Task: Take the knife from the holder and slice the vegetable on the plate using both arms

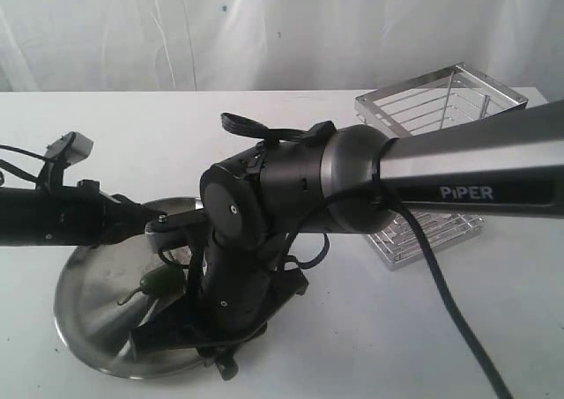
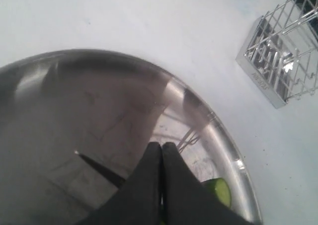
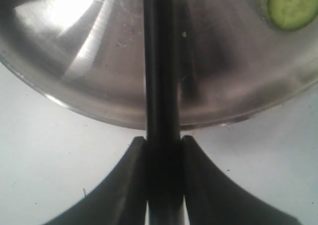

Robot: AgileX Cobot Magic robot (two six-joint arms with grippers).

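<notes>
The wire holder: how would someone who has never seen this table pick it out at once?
Start at the big round steel plate at the table's near left, then look to the far right, behind the arm marked PiPER. The holder stands there: a boxy basket of shiny chrome wire bars with a flat rim, the only see-through thing there.

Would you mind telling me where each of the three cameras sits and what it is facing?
Exterior view: off the arms, looking down across the white table at the plate, vegetable and holder; both arms show.
Left wrist view: on the left arm, facing the plate and holder past the left end effector.
Right wrist view: on the right arm, facing the plate's rim; the right end effector clamps the knife.
All three views share the plate.
</notes>
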